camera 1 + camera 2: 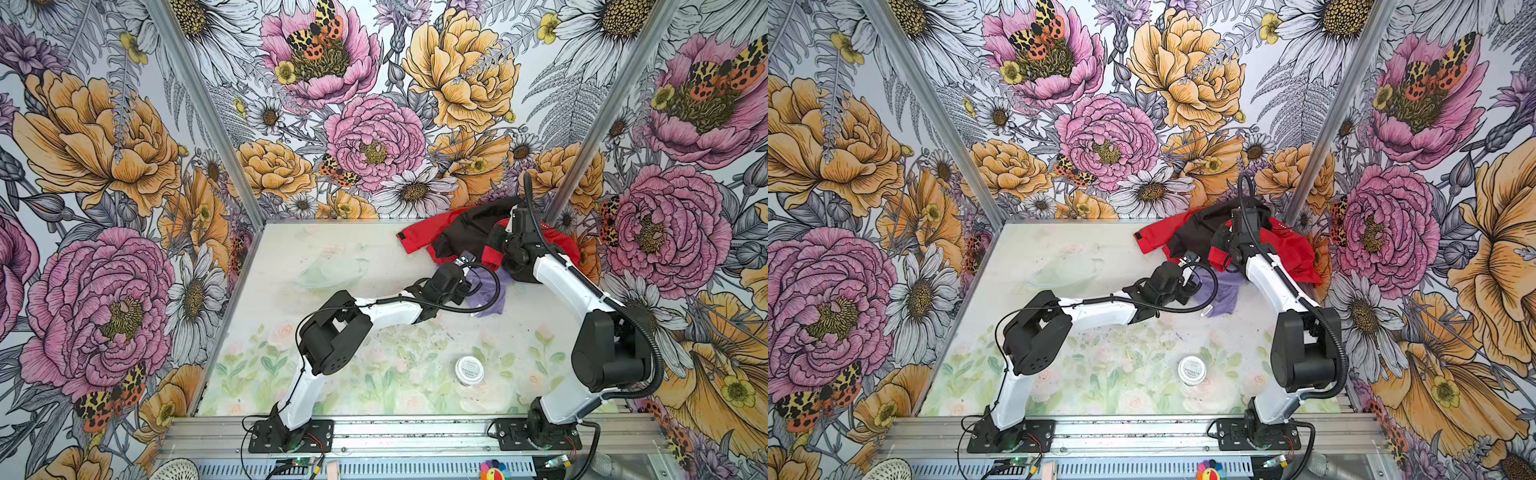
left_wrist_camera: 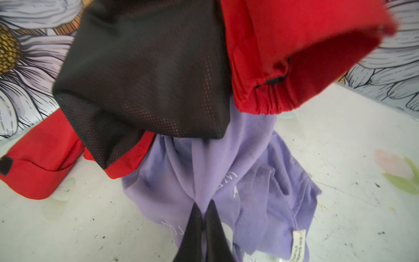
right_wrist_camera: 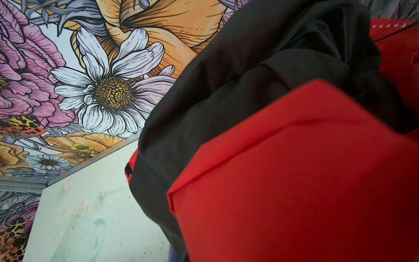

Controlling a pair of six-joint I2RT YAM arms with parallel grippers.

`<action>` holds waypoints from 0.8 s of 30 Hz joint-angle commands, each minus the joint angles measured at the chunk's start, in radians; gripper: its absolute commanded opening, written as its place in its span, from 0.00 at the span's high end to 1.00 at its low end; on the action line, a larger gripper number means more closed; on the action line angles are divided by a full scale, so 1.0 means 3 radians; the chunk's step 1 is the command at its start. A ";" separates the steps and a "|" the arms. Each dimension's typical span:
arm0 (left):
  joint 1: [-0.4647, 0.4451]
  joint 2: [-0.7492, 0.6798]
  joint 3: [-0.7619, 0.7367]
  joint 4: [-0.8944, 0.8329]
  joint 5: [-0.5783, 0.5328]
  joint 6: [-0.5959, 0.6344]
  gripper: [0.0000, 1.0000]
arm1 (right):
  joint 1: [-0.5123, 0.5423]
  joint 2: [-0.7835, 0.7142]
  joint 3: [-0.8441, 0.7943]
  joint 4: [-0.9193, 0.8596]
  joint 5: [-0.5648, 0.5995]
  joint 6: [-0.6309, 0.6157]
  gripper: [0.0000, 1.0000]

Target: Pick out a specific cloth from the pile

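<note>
Our left gripper (image 2: 203,205) is pinched tight on the lavender cloth (image 2: 226,163), which lies near the table's (image 1: 332,249) far right corner. Its white lettering and tag (image 2: 298,245) are unreadable. The red jacket (image 2: 283,45) and black mesh (image 2: 147,68) hang above it. Our right gripper, buried in the fabric, is closed on the jacket.

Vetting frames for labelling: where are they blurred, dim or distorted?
Both top views: sharp, evenly lit. Left wrist view: cloth crisp, red jacket smeared at its raised edge. Right wrist view: red jacket close, soft.
</note>
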 commanded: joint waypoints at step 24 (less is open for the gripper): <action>0.0278 -0.1054 -0.0866 0.0514 -0.0765 0.0169 1.00 | -0.0023 -0.0413 -0.0320 0.0285 -0.0025 -0.0081 1.00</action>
